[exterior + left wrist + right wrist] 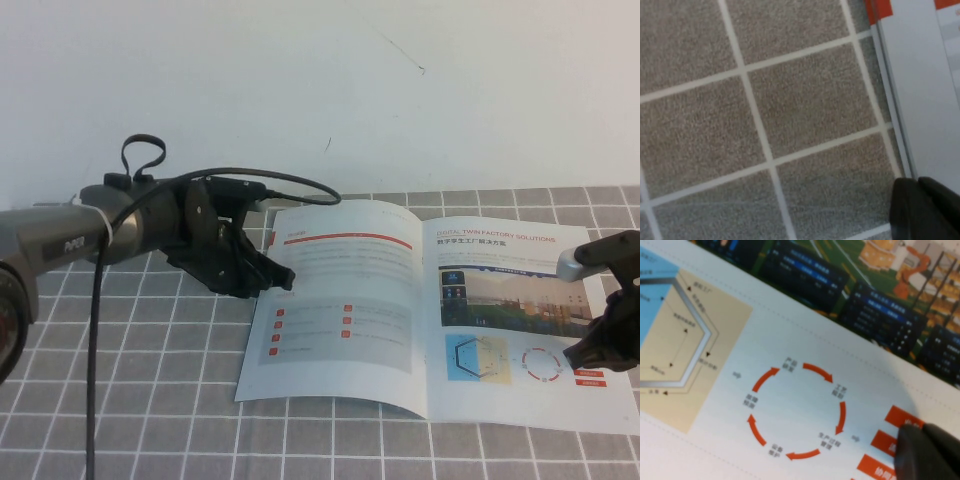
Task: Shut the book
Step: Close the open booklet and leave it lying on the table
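An open book (pixel 400 300) lies flat on the grey checked cloth, its white pages printed with red headings and pictures. My left gripper (pixel 283 279) is low at the book's left edge, shut, with its black tips (pixel 920 200) right beside the page border (pixel 925 90). Nothing shows between its fingers. My right gripper (pixel 577 355) rests shut on the lower part of the right-hand page. In the right wrist view its tips (pixel 922 440) sit over the red labels next to the circle of red arrows (pixel 800 412).
The checked cloth (pixel 150 380) covers the table, with a white wall (pixel 320 80) behind it. A black cable (pixel 95 330) hangs from the left arm down to the front edge. Bare cloth lies left of and in front of the book.
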`<act>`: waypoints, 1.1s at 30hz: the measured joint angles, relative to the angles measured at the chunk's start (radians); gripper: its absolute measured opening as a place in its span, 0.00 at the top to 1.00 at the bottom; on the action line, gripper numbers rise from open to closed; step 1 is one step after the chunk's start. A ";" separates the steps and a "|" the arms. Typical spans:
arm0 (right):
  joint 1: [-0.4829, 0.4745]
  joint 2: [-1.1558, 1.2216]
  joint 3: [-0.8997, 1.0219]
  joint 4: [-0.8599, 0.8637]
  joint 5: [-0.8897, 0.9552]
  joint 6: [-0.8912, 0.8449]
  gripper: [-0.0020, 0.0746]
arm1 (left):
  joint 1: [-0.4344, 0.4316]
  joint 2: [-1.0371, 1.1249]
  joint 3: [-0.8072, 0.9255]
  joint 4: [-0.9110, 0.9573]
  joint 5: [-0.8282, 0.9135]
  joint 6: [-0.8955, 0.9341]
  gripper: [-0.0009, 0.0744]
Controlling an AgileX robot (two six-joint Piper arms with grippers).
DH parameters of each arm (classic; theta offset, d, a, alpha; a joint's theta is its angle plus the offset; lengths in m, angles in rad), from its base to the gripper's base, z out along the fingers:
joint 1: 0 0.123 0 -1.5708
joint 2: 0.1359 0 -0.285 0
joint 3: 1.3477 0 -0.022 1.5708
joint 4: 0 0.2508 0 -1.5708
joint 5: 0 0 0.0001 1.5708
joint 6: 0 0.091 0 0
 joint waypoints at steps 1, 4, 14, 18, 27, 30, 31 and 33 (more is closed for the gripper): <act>0.000 0.000 -0.001 0.000 0.000 0.000 0.98 | -0.006 0.000 0.000 0.003 -0.002 0.000 0.99; 0.000 0.000 -0.001 0.000 0.000 0.000 0.98 | -0.026 0.000 0.000 0.003 -0.009 0.000 0.99; 0.000 0.000 -0.001 0.000 0.000 -0.001 0.98 | -0.145 0.009 0.000 -0.233 -0.024 0.093 0.99; 0.000 0.000 -0.002 -0.002 0.000 -0.001 0.98 | -0.197 0.017 -0.034 -0.460 0.006 0.251 0.99; 0.000 0.000 -0.002 -0.004 0.000 0.000 0.98 | -0.244 0.019 -0.215 -0.881 0.177 0.564 0.99; 0.000 0.000 -0.002 -0.006 0.002 -0.015 0.98 | -0.244 0.019 -0.270 -0.903 0.210 0.584 0.99; 0.000 0.000 -0.002 -0.010 0.004 -0.017 0.98 | -0.244 0.019 -0.286 -0.903 0.224 0.586 0.99; 0.000 -0.008 -0.002 -0.044 0.018 -0.017 0.98 | -0.244 0.019 -0.311 -0.896 0.252 0.591 0.99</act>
